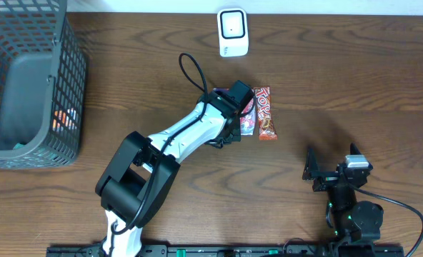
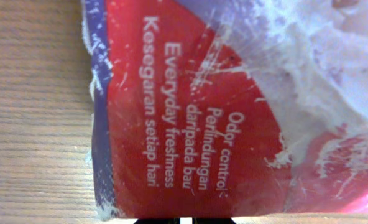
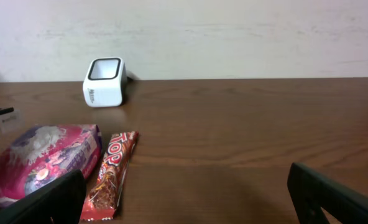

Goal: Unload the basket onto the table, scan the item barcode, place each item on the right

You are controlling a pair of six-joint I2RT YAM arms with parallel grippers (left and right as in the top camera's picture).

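The item is a red and purple soft packet (image 1: 248, 121) with white print, lying mid-table; it fills the left wrist view (image 2: 196, 112) and shows at the left of the right wrist view (image 3: 44, 158). My left gripper (image 1: 239, 101) sits over it, its jaws shut (image 2: 187, 220) on the packet's whitish near edge. The white barcode scanner (image 1: 233, 32) stands at the table's far edge, apart from the packet (image 3: 104, 82). My right gripper (image 1: 333, 171) rests near the front right, wide open (image 3: 187, 205) with nothing between its fingers.
A red chocolate bar (image 1: 266, 114) lies right beside the packet, also visible in the right wrist view (image 3: 109, 177). A dark wire basket (image 1: 26, 78) with some items in it stands at the left edge.
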